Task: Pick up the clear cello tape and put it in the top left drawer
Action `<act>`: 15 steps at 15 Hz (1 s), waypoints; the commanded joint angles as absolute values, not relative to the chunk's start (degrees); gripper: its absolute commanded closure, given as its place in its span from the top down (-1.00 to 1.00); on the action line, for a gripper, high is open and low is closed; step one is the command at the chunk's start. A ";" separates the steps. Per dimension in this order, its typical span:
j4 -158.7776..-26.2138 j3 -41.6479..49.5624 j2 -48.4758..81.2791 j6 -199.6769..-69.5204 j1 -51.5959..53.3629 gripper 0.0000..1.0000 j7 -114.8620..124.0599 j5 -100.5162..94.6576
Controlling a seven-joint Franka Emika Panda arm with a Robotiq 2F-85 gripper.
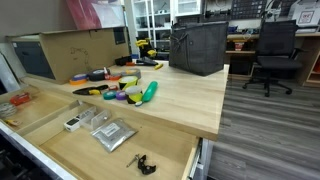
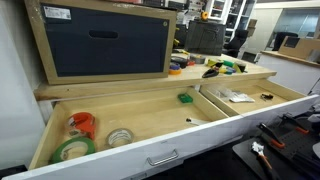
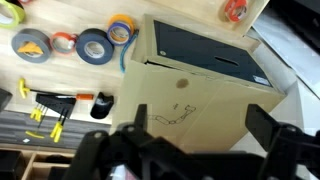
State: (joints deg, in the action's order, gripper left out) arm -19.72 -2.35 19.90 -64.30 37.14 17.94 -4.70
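A clear tape roll (image 2: 120, 137) lies flat in the top left drawer (image 2: 150, 118), a pale wood tray pulled out, next to a green roll (image 2: 72, 150) and an orange roll (image 2: 82, 123). The same drawer shows at the left edge of an exterior view (image 1: 40, 107). My gripper (image 3: 200, 115) shows only in the wrist view. It is open and empty, hovering above a cardboard box (image 3: 190, 95) with a dark panel. The arm is out of view in both exterior views.
Several coloured tape rolls (image 3: 95, 47) and tools lie on the tabletop (image 1: 180, 95). A black bag (image 1: 197, 48) stands at the back. The wider drawer (image 1: 160, 140) with a grey foil packet (image 1: 110, 133) and black clip (image 1: 140, 162) is pulled out too.
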 commanded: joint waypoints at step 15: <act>-20.98 -2.89 23.89 -67.23 17.60 1.00 52.78 0.20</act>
State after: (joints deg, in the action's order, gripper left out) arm -20.98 -1.94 20.99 -61.96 15.07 41.67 -1.94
